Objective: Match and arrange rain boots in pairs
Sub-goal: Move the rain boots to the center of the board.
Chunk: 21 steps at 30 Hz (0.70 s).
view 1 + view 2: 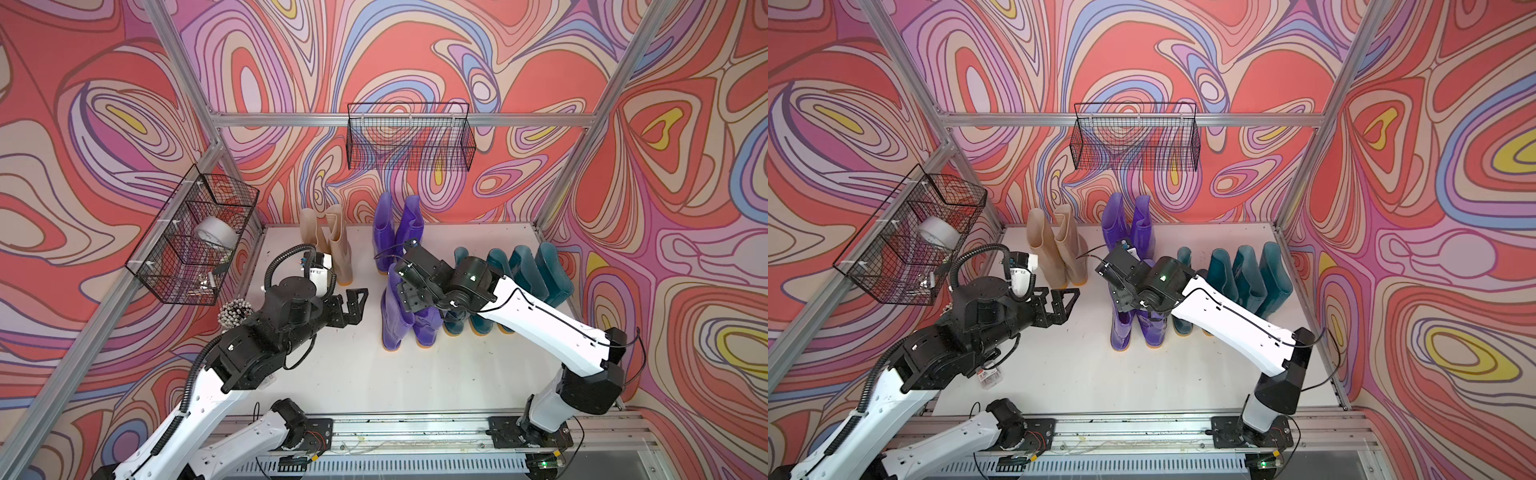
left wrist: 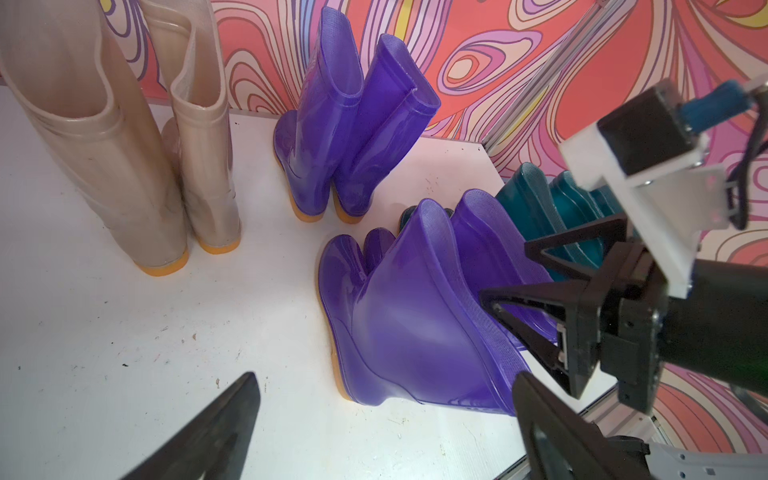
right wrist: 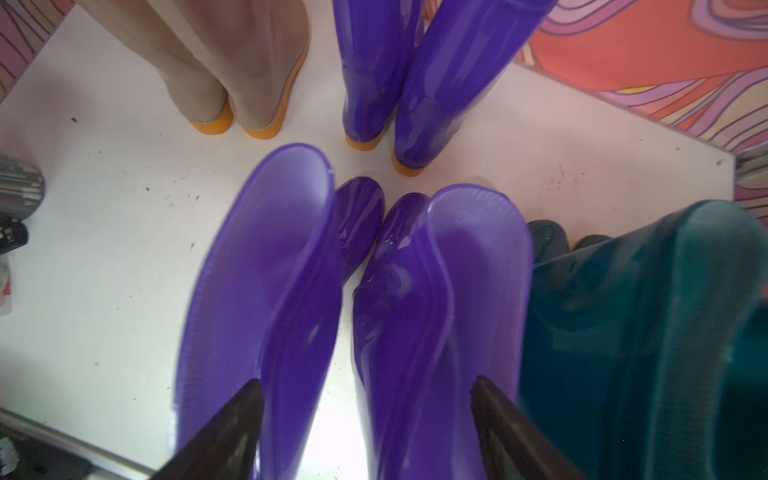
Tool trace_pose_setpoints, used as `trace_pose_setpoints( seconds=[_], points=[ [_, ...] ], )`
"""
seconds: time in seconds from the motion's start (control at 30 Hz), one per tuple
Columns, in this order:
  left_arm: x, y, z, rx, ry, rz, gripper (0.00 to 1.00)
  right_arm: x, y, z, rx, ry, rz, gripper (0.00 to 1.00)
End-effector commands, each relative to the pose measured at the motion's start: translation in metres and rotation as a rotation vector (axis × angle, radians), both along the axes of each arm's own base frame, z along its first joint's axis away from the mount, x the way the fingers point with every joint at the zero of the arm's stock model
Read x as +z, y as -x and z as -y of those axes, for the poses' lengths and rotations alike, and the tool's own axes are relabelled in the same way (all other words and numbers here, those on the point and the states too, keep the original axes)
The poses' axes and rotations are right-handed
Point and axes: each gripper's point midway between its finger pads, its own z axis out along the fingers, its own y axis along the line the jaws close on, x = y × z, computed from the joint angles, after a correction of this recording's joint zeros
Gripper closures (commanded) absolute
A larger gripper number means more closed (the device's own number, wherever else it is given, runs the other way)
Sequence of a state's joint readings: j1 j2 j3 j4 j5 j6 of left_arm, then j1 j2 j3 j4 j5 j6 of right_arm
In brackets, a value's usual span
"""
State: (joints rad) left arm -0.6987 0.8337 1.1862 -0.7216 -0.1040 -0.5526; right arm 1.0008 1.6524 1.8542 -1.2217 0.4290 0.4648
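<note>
Two beige rain boots (image 1: pixel 332 245) stand side by side at the back left of the white table (image 1: pixel 478 374). A purple pair (image 1: pixel 397 226) stands beside them. A second purple pair (image 1: pixel 409 328) stands nearer the front, toes to the back. Several dark teal boots (image 1: pixel 523 266) line up to its right. My right gripper (image 3: pixel 365 382) hangs open over the front purple pair (image 3: pixel 374 299), one finger above each boot's mouth, the boots' neighbouring walls between them. My left gripper (image 1: pixel 358 305) is open and empty, just left of that pair (image 2: pixel 407 316).
A wire basket (image 1: pixel 195 241) with a roll of tape hangs on the left wall. A second wire basket (image 1: pixel 409 137) hangs on the back wall. A bundle of white-tipped sticks (image 1: pixel 235 313) stands by the left arm. The arms' rail (image 1: pixel 415 428) runs along the front edge.
</note>
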Motion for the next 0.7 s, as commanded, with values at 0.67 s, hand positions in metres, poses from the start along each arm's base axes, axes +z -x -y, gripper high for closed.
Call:
trace_pose_setpoints(
  seconds=[0.67],
  points=[
    [0.002, -0.004, 0.006, -0.016, 0.014, 0.014, 0.03, -0.002, 0.006, -0.008, 0.002, -0.159, -0.068, 0.21]
  ],
)
